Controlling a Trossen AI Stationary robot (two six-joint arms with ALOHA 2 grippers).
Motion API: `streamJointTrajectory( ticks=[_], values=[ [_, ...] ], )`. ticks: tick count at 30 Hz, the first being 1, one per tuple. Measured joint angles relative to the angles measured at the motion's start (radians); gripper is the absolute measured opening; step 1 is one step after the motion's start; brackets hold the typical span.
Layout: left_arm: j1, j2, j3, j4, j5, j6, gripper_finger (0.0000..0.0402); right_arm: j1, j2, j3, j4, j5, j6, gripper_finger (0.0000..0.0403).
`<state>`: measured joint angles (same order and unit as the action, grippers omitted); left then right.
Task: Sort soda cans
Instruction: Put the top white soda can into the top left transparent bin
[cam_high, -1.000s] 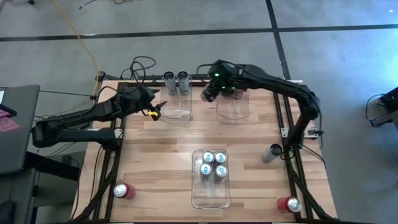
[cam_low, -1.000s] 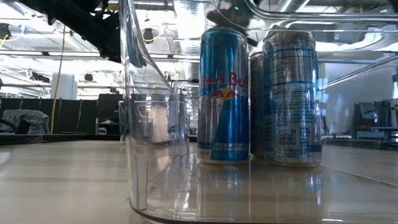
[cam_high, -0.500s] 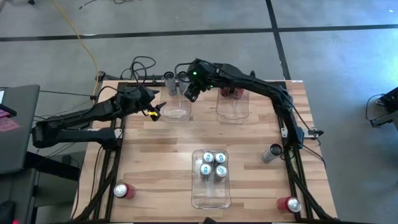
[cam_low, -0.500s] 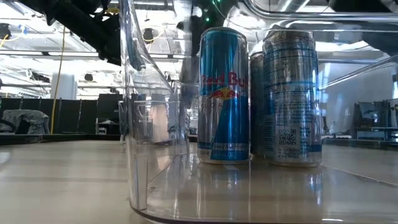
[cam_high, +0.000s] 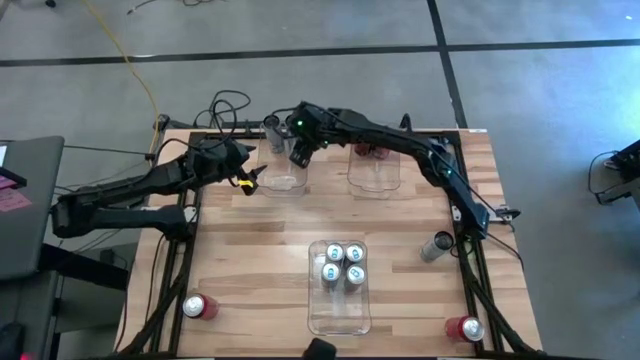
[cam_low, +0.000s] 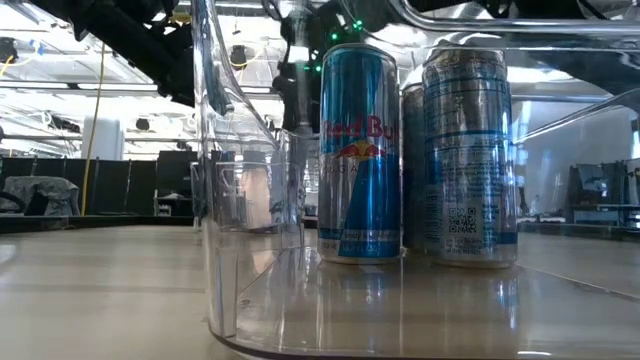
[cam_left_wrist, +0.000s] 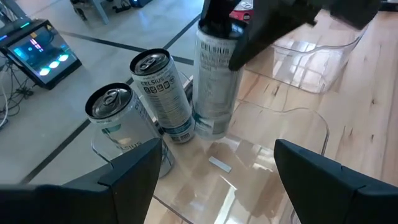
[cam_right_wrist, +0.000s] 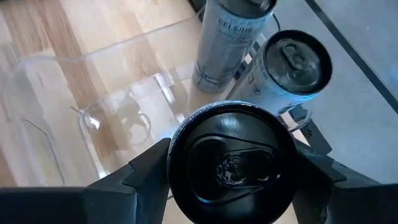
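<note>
**Grey can carried across to the far-left bin**

Nearest, nothing has moved in the last second. The near bin holds four blue-and-silver soda cans upright in its far half. A red can stands near the left front corner and another red can near the right front corner. A darker grey can stands upright by the right edge, outside any bin.

Further back, the left gripper hovers in the same spot as before, jaws open and empty, just beside the far-left bin.

Farthest back is the change. A second ago the right gripper hung by the far-right bin, where red cans sit. It has since swung leftward and is now over the far end of the far-left bin. Its jaws are clamped on a tall grey held can, upright, gripped near the top. Two silver cans stand just beside it. Whether its base touches the bin floor I cannot tell.

This looks like a grey can being put with its kind. The release seems to be the next step, and the three stray cans on the table remain to be sorted.
</note>
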<state>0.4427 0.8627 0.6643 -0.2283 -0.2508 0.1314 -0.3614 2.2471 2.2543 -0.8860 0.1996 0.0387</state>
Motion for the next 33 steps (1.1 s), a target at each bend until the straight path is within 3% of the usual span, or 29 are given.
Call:
streamJointTrajectory(
  ticks=[5, 12, 23, 33],
  values=[
    [0.0, 0.0, 0.0, 0.001, 0.0, 0.0, 0.0306, 0.002, 0.001, 0.0, 0.004, -0.011, -0.025, 0.0261],
    [0.0, 0.0, 0.0, 0.009, 0.0, -0.001, 0.0306, -0.001, 0.012, 0.001, 0.01, -0.108, -0.025, 0.0261],
    [0.0, 0.0, 0.0, 0.008, 0.001, 0.0, 0.0306, 0.002, 0.073, 0.002, 0.02, -0.116, -0.024, 0.0263],
    [0.0, 0.0, 0.0, 0.006, 0.002, -0.001, 0.0306, -0.001, 0.081, 0.0, 0.021, -0.11, -0.037, 0.0327]
  ],
)
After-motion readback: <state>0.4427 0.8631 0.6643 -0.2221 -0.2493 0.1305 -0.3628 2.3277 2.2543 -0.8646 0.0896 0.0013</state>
